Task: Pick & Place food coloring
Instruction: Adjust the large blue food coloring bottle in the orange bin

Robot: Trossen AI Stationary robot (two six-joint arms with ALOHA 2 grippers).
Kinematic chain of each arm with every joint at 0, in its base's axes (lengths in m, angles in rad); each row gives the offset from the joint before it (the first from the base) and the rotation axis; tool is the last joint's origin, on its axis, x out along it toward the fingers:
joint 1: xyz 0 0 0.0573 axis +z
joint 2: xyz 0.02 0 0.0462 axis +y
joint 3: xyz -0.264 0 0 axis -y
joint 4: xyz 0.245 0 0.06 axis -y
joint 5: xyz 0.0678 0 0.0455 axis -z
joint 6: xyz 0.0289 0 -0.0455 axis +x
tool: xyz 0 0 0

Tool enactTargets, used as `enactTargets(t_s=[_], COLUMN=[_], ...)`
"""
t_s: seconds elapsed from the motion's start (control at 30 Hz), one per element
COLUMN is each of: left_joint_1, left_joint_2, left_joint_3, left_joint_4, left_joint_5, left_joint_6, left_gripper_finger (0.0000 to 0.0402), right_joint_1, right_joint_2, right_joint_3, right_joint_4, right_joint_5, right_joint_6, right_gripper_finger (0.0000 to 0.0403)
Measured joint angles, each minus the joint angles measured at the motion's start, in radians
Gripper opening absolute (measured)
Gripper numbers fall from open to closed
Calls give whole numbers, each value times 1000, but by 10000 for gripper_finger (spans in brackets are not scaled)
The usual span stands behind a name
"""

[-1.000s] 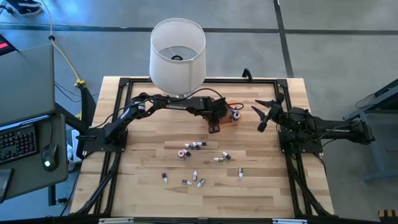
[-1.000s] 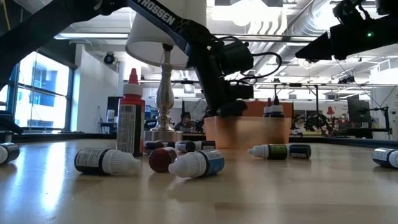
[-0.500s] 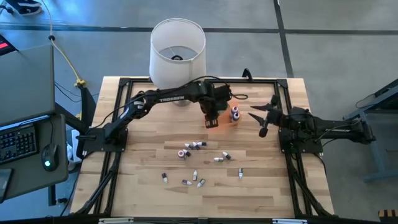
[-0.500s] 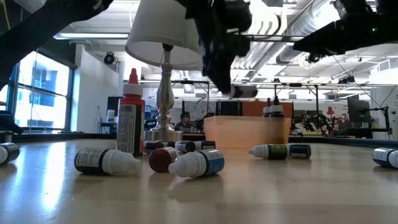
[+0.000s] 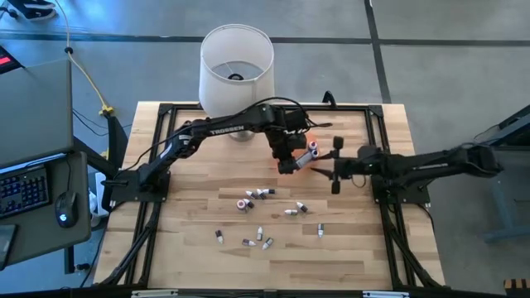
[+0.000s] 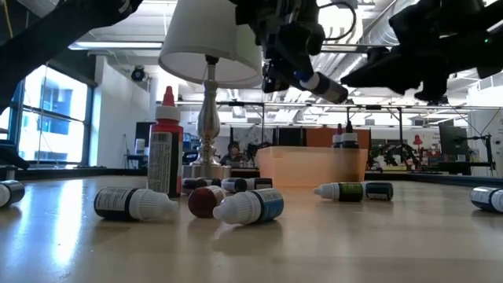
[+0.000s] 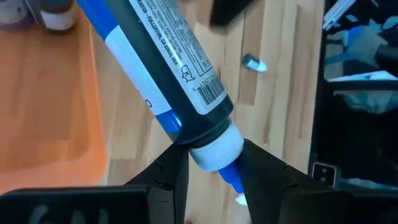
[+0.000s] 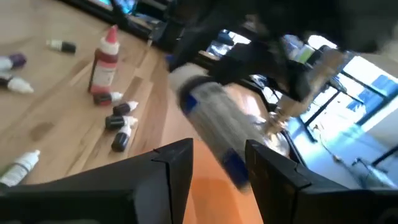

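Note:
My left gripper (image 5: 287,159) is shut on a big dark bottle with a blue-and-white label (image 7: 165,59), held in the air above the orange tray (image 6: 310,167). In the low view the big bottle (image 6: 322,85) slants down toward the right arm. My right gripper (image 5: 334,169) hovers open just right of it. In its wrist view the blurred bottle (image 8: 214,124) lies ahead of the open fingers. Two small bottles stand in the tray. Several tiny food coloring bottles (image 5: 257,194) lie on their sides on the table, and a red one (image 6: 165,145) stands upright. My left gripper pinches the big bottle at its white cap end (image 7: 214,149), one finger (image 7: 171,177) on each side of it. The body points away from the gripper. The bottle is lifted clear and tilted, its far end lower than the cap.
A white lampshade on a metal stem (image 5: 236,62) stands at the table's far edge, behind the left arm. More small bottles (image 5: 257,240) are scattered toward the near edge. Bare wood lies at the table's near left and near right.
My left gripper has risen from the tray's near wall with the big bottle, and the bottle has tipped from level to slanting down toward the right arm. My right gripper has reached toward the table's left, close to the held bottle.

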Motion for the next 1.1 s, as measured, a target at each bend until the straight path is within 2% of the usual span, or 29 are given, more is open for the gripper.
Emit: enactTargets(t_s=[0.17,0.37,0.57,0.67,0.83,0.97,1.1], left_joint_1=[0,1,0,-2,0,0,0], left_joint_2=[6,6,6,5,5,5,4], left_joint_3=[-2,-2,-2,-1,-1,-1,-1], left_joint_4=[-6,-6,-4,1,17,22,25], left_joint_5=[-9,-13,-1,18,53,32,54], left_joint_6=[-26,-75,-76,-120,-187,-192,-238], left_gripper_finger=[108,108,108,108,108,108,108], right_joint_1=[43,73,100,118,122,121,115], right_joint_2=[128,204,213,213,213,213,213], right_joint_3=[0,0,0,1,23,24,25], right_joint_4=[113,206,238,267,220,210,202], right_joint_5=[84,197,222,243,286,286,287], right_joint_6=[-112,-203,-231,-269,-282,-282,-297], right_gripper_finger=[140,140,140,140,143,163,190])
